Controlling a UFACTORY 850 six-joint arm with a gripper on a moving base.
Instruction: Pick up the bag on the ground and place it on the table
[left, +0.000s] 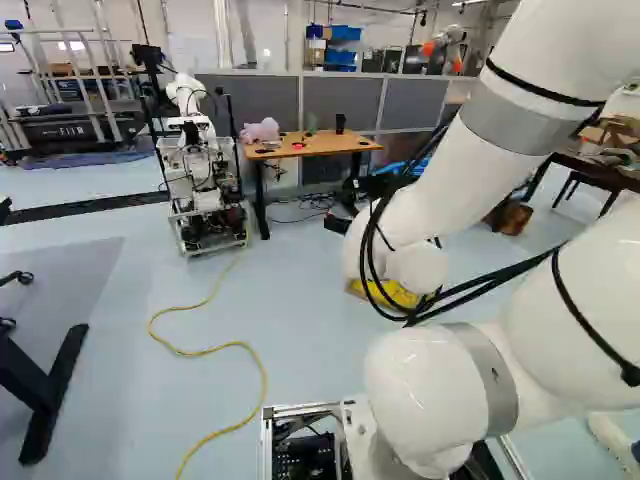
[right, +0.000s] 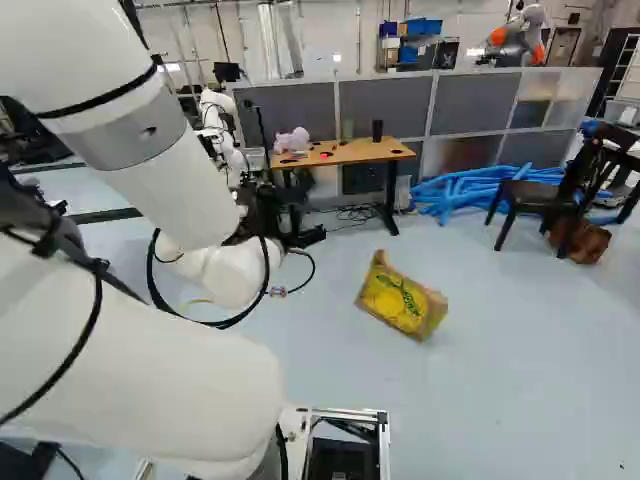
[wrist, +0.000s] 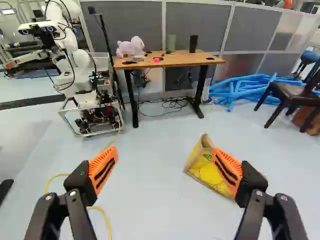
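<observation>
The end effector (wrist: 165, 154) has 2 fingers (wrist: 103, 170) spread wide, empty; the bag (wrist: 203, 171) lies ahead-right, this side of the desk (wrist: 175, 60).

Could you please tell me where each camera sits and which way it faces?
Left base view: on the base, behind and left of the arm, facing ahead and slightly down; the arm fills its right side.
Right base view: behind and right, same heading; the arm fills its left side.
Wrist view: on the wrist, looking along the open gripper, both fingers showing.
All three share the yellow bag and wooden table.
</observation>
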